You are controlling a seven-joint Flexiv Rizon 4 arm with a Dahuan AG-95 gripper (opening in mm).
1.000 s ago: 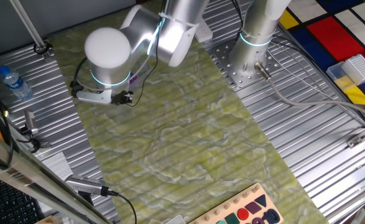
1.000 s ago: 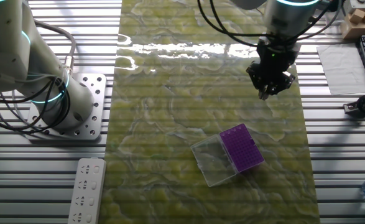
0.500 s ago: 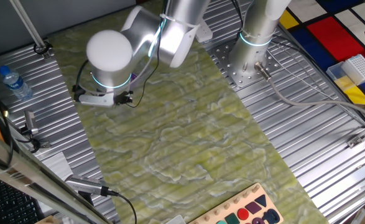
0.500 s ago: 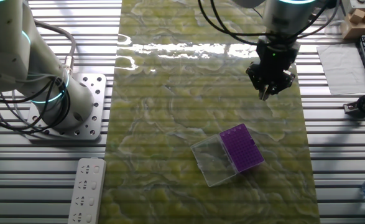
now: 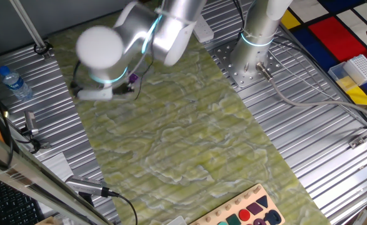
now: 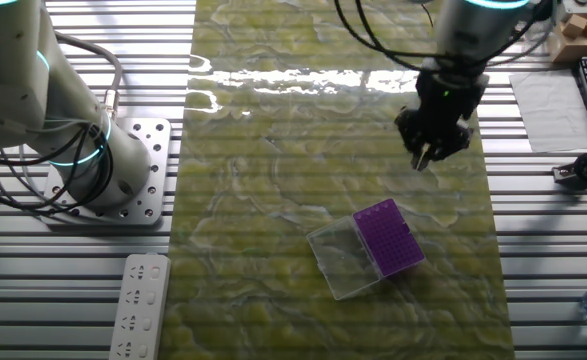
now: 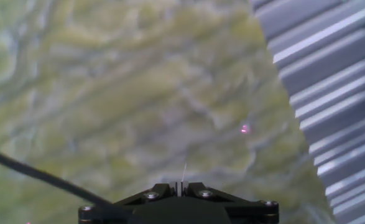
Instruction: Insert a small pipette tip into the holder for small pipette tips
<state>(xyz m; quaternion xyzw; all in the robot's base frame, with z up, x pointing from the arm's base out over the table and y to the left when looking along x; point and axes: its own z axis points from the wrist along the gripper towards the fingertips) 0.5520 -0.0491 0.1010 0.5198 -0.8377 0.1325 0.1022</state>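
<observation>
The holder for small pipette tips [image 6: 389, 237] is a flat purple square box on the green mat, with its clear cover [image 6: 340, 260] lying open against its left side. My gripper [image 6: 423, 157] hangs above the mat, up and to the right of the holder and apart from it. In the hand view the gripper [image 7: 182, 184] has its jaws closed on a thin pale pipette tip [image 7: 183, 172] that sticks out over bare mat. The holder is out of the hand view. In the first fixed view my arm [image 5: 100, 53] hides nearly all of the holder.
A second arm's base [image 6: 113, 165] stands left of the mat, with a white power strip [image 6: 138, 305] below it. A white gridded rack [image 5: 361, 67] on a blue tray sits far right, a water bottle [image 5: 14, 82] far left, and a wooden shape board [image 5: 246, 212] at the front.
My arm has shifted and the gripper has moved slightly down and left toward the holder. The holder and its cover have not moved.
</observation>
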